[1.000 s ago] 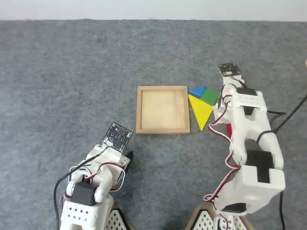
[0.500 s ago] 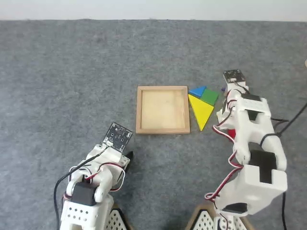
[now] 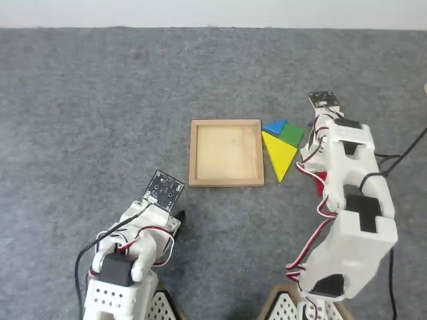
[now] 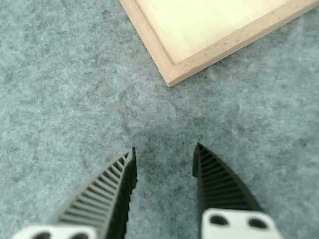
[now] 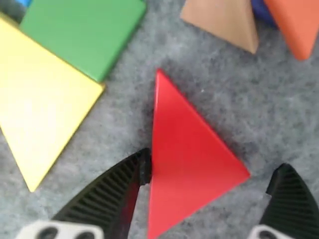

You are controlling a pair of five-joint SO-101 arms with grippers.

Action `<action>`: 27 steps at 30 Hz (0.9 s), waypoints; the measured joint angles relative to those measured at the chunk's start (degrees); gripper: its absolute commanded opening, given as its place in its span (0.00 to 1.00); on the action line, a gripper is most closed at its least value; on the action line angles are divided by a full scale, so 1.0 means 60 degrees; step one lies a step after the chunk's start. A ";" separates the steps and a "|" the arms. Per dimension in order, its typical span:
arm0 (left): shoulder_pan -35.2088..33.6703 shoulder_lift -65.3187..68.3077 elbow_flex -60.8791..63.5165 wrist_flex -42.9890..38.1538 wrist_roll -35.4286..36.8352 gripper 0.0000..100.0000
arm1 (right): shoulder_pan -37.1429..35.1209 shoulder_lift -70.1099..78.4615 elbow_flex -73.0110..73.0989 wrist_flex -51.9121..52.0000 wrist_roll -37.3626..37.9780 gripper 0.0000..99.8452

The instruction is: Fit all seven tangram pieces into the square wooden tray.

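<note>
Right arm [image 3: 343, 143] shifted — right claw [image 5: 214, 167] gapes astride red triangle [image 5: 187, 149], perhaps touching; left claw [image 4: 164, 157] parted, empty.

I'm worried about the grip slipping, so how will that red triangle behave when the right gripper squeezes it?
The red triangle looks flat and rigid, so it probably won't flex. Its glossy, slanted edges might slip sideways out of the right gripper. Lying flat on the mat, it shouldn't roll or tip.
</note>
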 measured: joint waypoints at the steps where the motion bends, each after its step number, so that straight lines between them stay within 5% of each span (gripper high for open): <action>1: 0.0000 0.0000 0.0000 0.0000 0.0000 0.18 | 0.0000 0.0000 -0.0015 0.0132 0.0000 0.38; 6: 0.0000 0.0000 0.0000 0.0000 0.0000 0.18 | 0.0000 0.0000 -0.0015 0.0366 0.0000 0.36; 12: 0.0000 0.0000 0.0000 0.0000 0.0000 0.18 | 0.0015 0.0000 -0.0015 0.0396 0.0000 0.20; 19: 0.0000 0.0000 0.0000 0.0000 0.0000 0.18 | -0.0029 0.0015 -0.0176 0.0425 0.0000 0.31; 27: 0.0000 0.0000 0.0000 0.0000 0.0000 0.18 | -0.0161 0.0088 -0.0176 0.0425 0.0000 0.31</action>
